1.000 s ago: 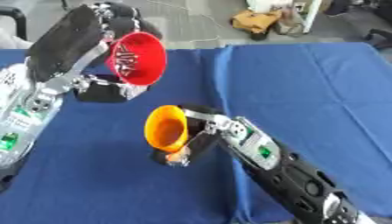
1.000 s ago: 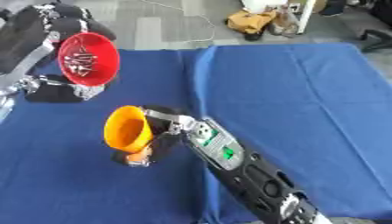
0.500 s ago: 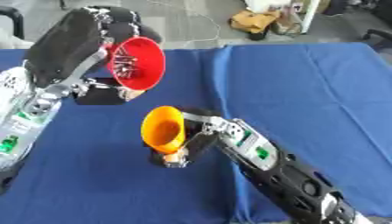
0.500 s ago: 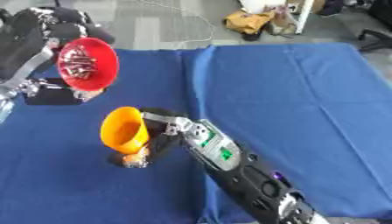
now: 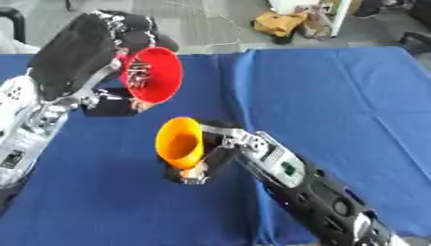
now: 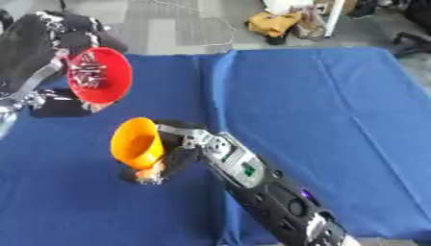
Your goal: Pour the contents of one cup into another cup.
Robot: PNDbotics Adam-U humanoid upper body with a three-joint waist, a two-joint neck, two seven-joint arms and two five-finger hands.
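My left hand point(image 5: 126, 38) is shut on a red cup point(image 5: 152, 75), held up above the table and tipped so its mouth faces me and to the right. Small metal pieces point(image 6: 87, 75) lie inside it. Lower and a little to the right, my right hand point(image 5: 210, 156) is shut on an orange cup point(image 5: 179, 142), which is tilted with its mouth facing left, near the blue cloth point(image 5: 336, 96). Nothing shows inside the orange cup. The red cup's rim hangs just above and left of the orange cup's rim.
Two blue cloths cover the table, with a fold point(image 5: 240, 81) running down the middle. Beyond the far edge lies a grey floor with a yellow bag point(image 5: 282, 24) and a white post. My right forearm point(image 5: 311, 197) crosses the lower right.
The red cup has barely moved. The orange cup and right hand have shifted only slightly.
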